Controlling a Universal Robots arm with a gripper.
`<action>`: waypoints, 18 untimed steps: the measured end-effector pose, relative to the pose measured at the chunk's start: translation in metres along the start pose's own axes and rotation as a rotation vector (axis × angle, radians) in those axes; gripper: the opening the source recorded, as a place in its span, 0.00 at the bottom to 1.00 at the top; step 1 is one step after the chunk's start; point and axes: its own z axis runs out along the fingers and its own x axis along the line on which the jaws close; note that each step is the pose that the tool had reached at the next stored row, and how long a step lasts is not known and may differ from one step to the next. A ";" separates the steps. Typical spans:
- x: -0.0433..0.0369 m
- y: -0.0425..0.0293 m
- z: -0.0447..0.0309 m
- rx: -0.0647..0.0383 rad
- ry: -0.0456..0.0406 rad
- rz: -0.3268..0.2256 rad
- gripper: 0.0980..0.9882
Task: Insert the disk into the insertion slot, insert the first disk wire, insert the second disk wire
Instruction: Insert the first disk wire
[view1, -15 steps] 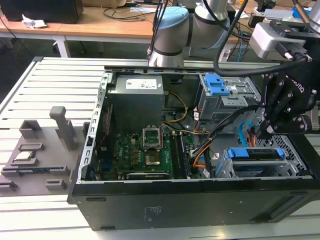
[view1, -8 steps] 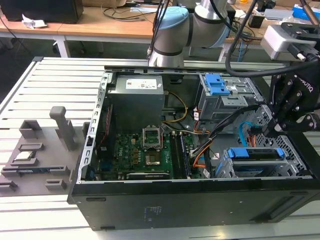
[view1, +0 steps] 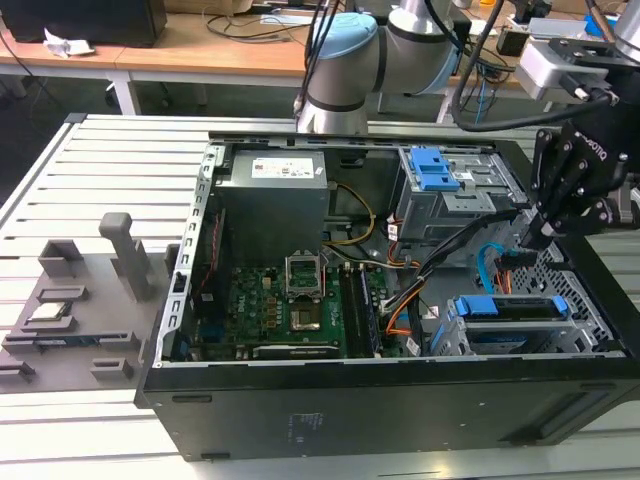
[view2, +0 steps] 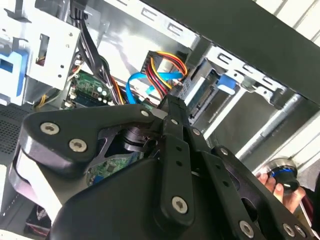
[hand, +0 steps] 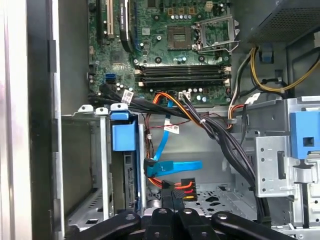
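Note:
The disk (view1: 505, 338) sits in its blue carrier inside the insertion slot (view1: 585, 300), a low perforated cage at the case's corner on the exterior view's right. In the first wrist view the disk (hand: 129, 175) stands edge-on in the slot (hand: 85, 165). My gripper (view1: 533, 238) reaches into the case beside it. Its fingertips (hand: 168, 200) are pressed together at the dark plug of the first disk wire (hand: 182, 186), the orange, red and black bundle (view2: 167, 65). The second disk wire (hand: 175, 165), flat and light blue (view2: 137, 82), loops just past it, its plug end close to the disk's rear.
A taller grey cage with a blue latch (view1: 440, 170) stands behind the slot. The motherboard (view1: 300, 300) and power supply (view1: 275, 185) lie toward the exterior view's left. Black cable bundles (hand: 220, 135) cross above the slot. A hand (view2: 270, 184) holds a knob outside the case.

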 end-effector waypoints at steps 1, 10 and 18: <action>-0.0003 -0.0002 0.0027 0.000 0.0000 0.000 0.01; -0.0004 -0.0003 0.0050 0.000 0.0010 0.000 0.23; -0.0004 -0.0008 0.0171 0.001 0.0243 0.001 0.23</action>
